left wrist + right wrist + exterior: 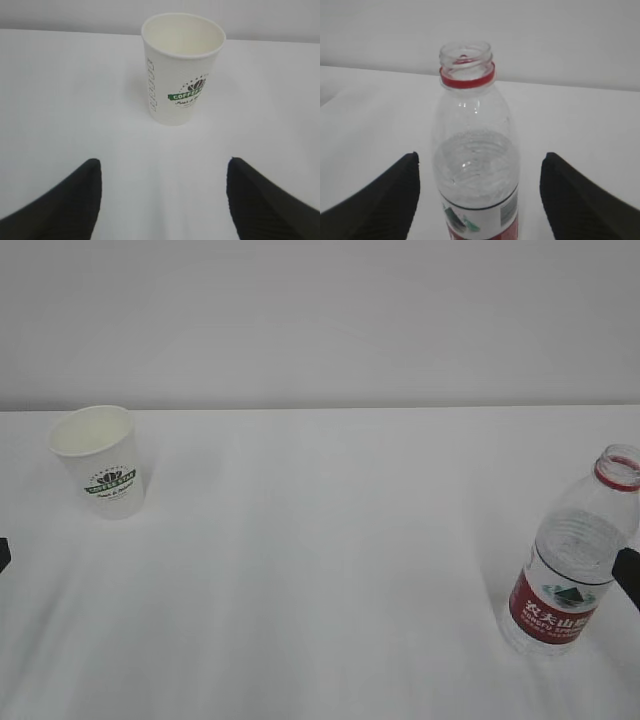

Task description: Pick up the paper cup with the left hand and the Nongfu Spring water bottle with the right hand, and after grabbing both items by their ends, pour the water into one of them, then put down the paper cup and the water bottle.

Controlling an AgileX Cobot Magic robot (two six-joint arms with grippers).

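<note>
White table (320, 570) is stretching under everything, with the uncapped water bottle (575, 560) standing upright at its right side, partly filled with water (475, 167), and the paper cup (100, 460) sitting upright far off at the left. Both grippers are waiting with jaws spread apart and gripping nothing: the right hand (477, 200) is hanging short of the bottle without touching it, and the left hand (162, 200) is hanging just short of the cup.

The white worktop (320, 570) lies bare across its whole middle, wide enough for either arm to pass. Only two things stand on it: the paper cup (100, 462) near the far left corner and the uncapped Nongfu Spring water bottle (570, 560) by the right edge, well apart. Bare surface separates the left end effector (162, 200) from the cup; the bottle stands ahead of the right end effector's (480, 200) spread fingers.
</note>
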